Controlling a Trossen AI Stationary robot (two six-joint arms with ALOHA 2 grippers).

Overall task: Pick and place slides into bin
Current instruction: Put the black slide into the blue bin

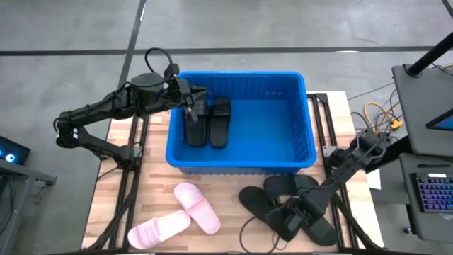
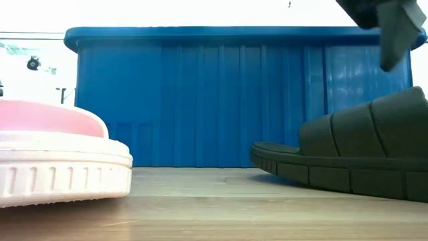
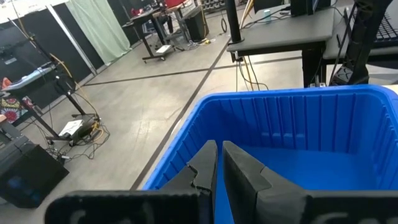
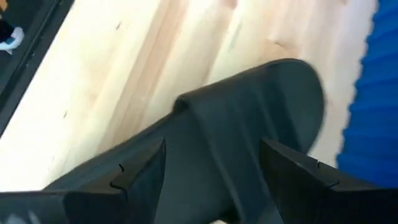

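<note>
The blue bin (image 1: 241, 152) stands at the table's far middle, with two black slides (image 1: 208, 122) lying side by side at its left end. My left gripper (image 1: 190, 98) is shut and empty above that end of the bin, as the left wrist view (image 3: 217, 163) also shows. My right gripper (image 1: 287, 216) is open just above the black slides (image 1: 269, 204) at the table's near right. Its fingers (image 4: 142, 175) stand either side of one slide's strap (image 4: 217, 143), apart from it. Two pale pink slides (image 1: 197, 205) lie sole down at the near left.
The black slides on the table overlap one another between the bin and the near edge (image 1: 315, 228). In the low view a pink slide (image 2: 60, 161) and a black slide (image 2: 354, 157) lie before the bin's wall (image 2: 221, 100). Dark rails (image 1: 134, 184) run along the table's sides.
</note>
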